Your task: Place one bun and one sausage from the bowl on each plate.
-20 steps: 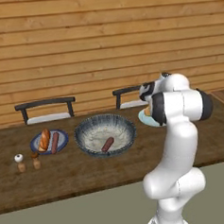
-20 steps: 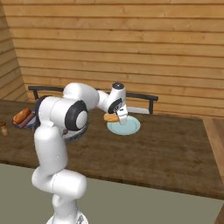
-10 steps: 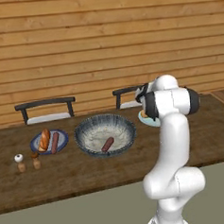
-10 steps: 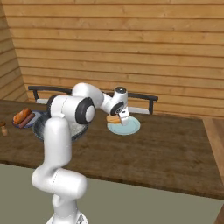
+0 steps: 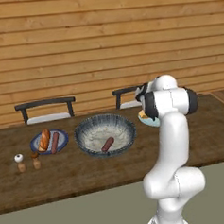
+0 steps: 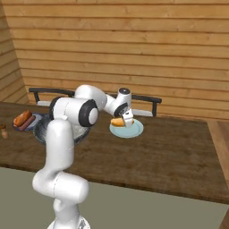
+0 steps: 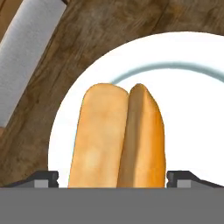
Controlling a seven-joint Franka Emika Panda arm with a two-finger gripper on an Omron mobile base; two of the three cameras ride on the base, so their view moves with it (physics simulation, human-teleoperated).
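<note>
From the left base view, the big bowl sits mid-table with one sausage lying in it, and at its 9 o'clock the blue-rimmed plate already carries a bun and a second sausage side by side. Two little shakers stand near the table's front edge, roughly 7 o'clock from that plate. Two chairs are tucked in along the far side. The arm's white elbow blocks most of the pale teal plate at the bowl's 3 o'clock, so just a sliver of it and an orange bit of the second bun peek out to the left of the arm. Swing round to the right base view and that side opens up: the gripper is down over the teal plate, with the bun between its fingers, resting at the plate's 9 o'clock edge. The arm itself covers most of the bowl from here. The hand view is the close-up the others don't give: the bun fills the middle, over the white-looking plate, with the wooden table at 12 o'clock and a chair seat at 10. The two finger tips stand apart on either side of the bun, with a clear gap at its left, so the jaws are open and have let go of it.
</note>
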